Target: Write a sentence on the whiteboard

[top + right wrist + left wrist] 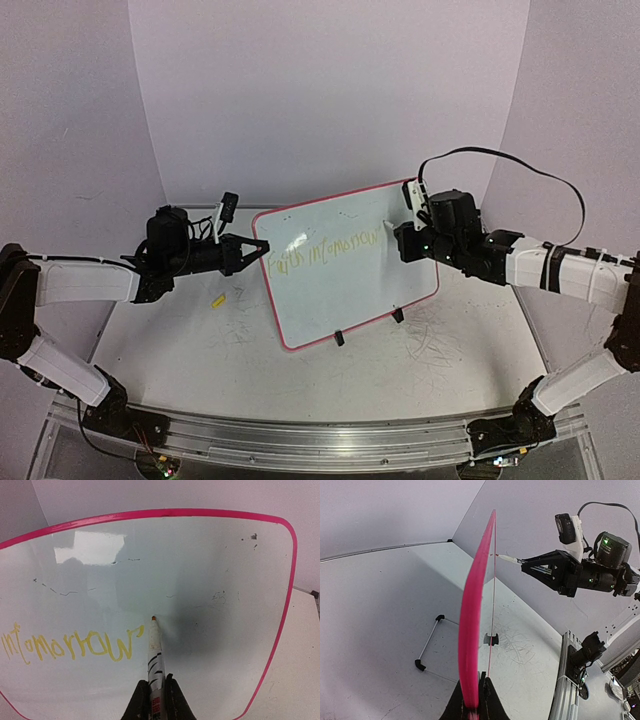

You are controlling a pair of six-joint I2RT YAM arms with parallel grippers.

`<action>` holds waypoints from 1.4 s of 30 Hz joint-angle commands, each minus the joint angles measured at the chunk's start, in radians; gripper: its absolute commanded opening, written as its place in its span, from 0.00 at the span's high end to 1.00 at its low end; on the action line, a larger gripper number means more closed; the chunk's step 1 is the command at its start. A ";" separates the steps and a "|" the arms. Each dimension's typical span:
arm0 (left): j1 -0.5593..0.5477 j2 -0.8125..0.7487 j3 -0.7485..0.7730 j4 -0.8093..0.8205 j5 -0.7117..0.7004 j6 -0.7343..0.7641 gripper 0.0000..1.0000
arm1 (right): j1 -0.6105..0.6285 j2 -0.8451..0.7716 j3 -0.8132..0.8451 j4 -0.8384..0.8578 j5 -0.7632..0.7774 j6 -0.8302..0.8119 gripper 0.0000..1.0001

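Our right gripper [155,690] squeezes the thin white marker pen [154,647]; if we push too hard, the shiny white pink-rimmed whiteboard [210,565] may tip.

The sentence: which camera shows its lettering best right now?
Right wrist: the sentence is close and large, though its start is cut off. Top external shows the whole line, small and faint. Left wrist sees the whiteboard edge-on, no writing visible.

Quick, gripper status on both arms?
Left gripper: closed on the whiteboard edge.
Right gripper: closed, holding the marker.
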 commanded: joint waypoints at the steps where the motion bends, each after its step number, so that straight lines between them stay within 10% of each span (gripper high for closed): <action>1: -0.010 0.003 0.024 -0.069 -0.029 0.078 1.00 | 0.002 -0.003 0.000 0.017 -0.001 0.009 1.00; 42: -0.011 0.008 0.030 -0.078 -0.028 0.088 1.00 | 0.008 0.013 -0.009 -0.004 -0.059 0.012 1.00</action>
